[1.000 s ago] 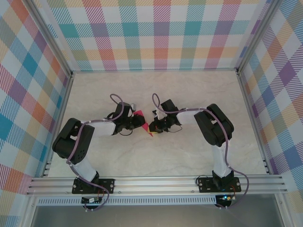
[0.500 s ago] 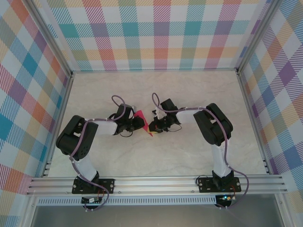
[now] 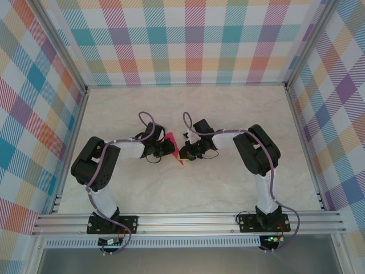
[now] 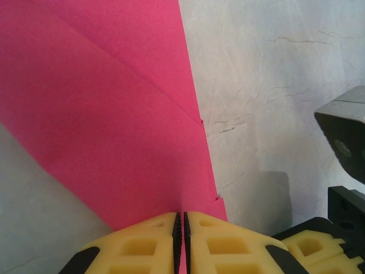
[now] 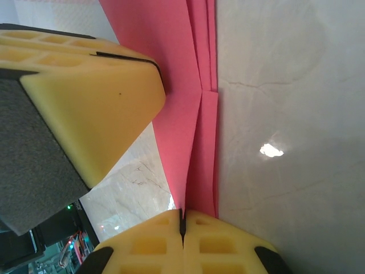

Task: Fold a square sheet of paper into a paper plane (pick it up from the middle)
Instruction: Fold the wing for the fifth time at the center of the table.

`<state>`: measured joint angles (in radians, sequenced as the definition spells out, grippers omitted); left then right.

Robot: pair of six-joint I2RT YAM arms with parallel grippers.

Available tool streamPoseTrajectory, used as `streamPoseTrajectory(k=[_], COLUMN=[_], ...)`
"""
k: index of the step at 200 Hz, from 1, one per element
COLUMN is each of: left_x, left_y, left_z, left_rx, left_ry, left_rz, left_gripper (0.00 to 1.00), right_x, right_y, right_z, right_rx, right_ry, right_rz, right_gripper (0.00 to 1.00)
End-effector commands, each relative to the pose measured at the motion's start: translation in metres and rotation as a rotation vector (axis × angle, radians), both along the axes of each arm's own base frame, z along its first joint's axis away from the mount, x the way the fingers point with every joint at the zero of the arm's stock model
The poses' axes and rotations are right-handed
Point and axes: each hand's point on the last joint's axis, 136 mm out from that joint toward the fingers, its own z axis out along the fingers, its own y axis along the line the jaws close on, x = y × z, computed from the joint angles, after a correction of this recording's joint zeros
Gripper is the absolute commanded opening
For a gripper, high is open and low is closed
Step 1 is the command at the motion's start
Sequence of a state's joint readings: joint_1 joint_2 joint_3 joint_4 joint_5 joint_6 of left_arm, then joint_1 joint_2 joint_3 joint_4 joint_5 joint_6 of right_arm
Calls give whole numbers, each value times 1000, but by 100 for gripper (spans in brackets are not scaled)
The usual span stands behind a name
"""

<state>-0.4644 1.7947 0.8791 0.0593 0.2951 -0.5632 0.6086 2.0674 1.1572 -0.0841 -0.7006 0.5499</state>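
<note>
Since a second ago the left arm's elbow has swung in toward the middle, and the left pincer (image 3: 171,148) has closed its pads down onto the thin, creased magenta-pink paper sheet (image 3: 169,137).

From the top view, the paper sheet sits in the gap between the two pincer tips. One pink corner sticks out on the far side of the left pincer, and a narrow point pokes out on the near side, just below the right pincer (image 3: 183,153).

In the left wrist view, the paper sheet (image 4: 114,114) fans out ahead of the left pincer (image 4: 181,220) in overlapping folded layers. Its near edge runs straight into the seam of the yellow foam pads, which are pressed together on it.

In the right wrist view, the paper sheet (image 5: 188,108) rises as stacked folded layers from the seam of the right pincer (image 5: 182,216), whose yellow pads are likewise clamped together on it. One yellow pad of the left pincer (image 5: 85,103) lies against the paper's left face, just ahead of the right pincer.

Whether the paper touches the pale, marble-patterned tabletop (image 3: 228,114) beneath both pincers cannot be told. Plaid walls in many colours (image 3: 188,40) stand well beyond the pincers.
</note>
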Motion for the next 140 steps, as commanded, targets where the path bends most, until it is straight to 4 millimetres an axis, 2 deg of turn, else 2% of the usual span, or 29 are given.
streamPoseTrajectory(k=[1,28,73,108,140], left_x=[-12,-11,-11,-11,-10], left_y=[19,19,19,18,18], left_z=[-31,-32,-33,-33,-34], left_rx=[140,157,172,172,176], left_ry=[83,93,104,106,113], left_rz=[17,24,23,25,26], left_gripper=[14,13,13,13,13], right_x=[-5,-12,-20,-22,-22], right_y=[-2,-5,-9,-11,-12], right_z=[10,9,11,2,1], right_rx=[-13,-10,-6,-23,-38], right_ry=[12,31,30,47,57], right_rz=[11,22,32,36,26], right_gripper=[7,12,13,1,1])
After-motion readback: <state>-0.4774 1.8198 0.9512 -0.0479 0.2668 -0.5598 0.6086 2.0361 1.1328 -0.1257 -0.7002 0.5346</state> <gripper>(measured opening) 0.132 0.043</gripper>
